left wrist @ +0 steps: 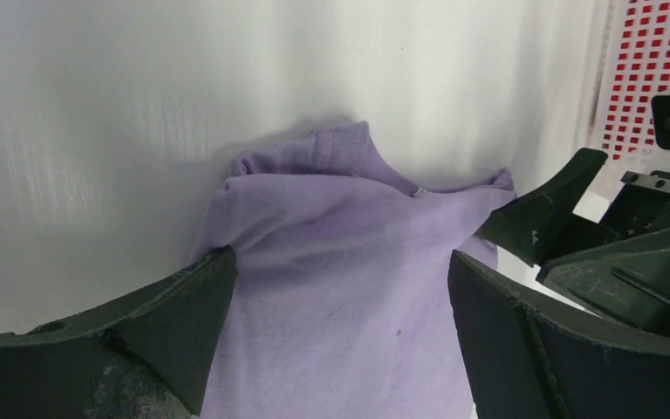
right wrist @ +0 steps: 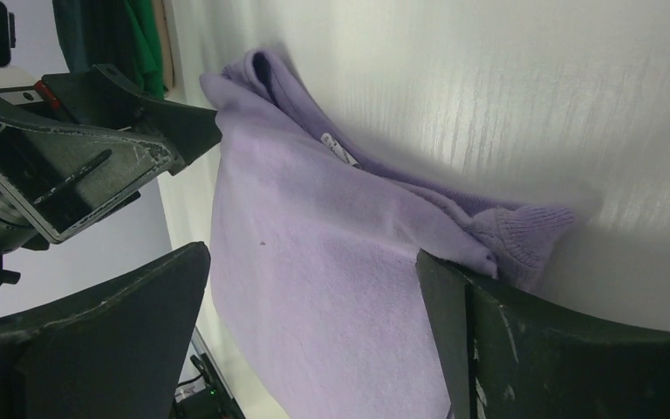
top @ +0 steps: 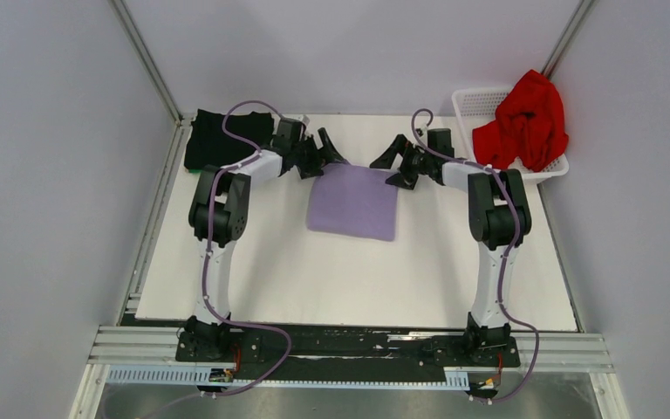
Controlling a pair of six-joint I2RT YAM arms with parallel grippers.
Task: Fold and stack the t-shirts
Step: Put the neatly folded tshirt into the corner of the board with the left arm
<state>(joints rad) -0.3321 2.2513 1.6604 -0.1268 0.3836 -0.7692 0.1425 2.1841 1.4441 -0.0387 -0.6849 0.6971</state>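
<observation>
Hovering at the far edge of the folded purple shirt (top: pixel 353 202), my left claw (top: pixel 324 160) and right claw (top: pixel 393 168) both stand wide open, gripping nothing. That shirt lies flat in the middle of the worktop (top: pixel 314 279). The white basket (top: pixel 475 94) at the far right holds a crumpled red shirt (top: pixel 523 122). A black shirt (top: pixel 214 140) sits in the far left corner.

Folded t-shirt (top: pixel 353 202) centre, second t-shirt (top: pixel 218 140) far left, third t-shirt (top: pixel 525 122) in basket (top: pixel 475 96)
</observation>
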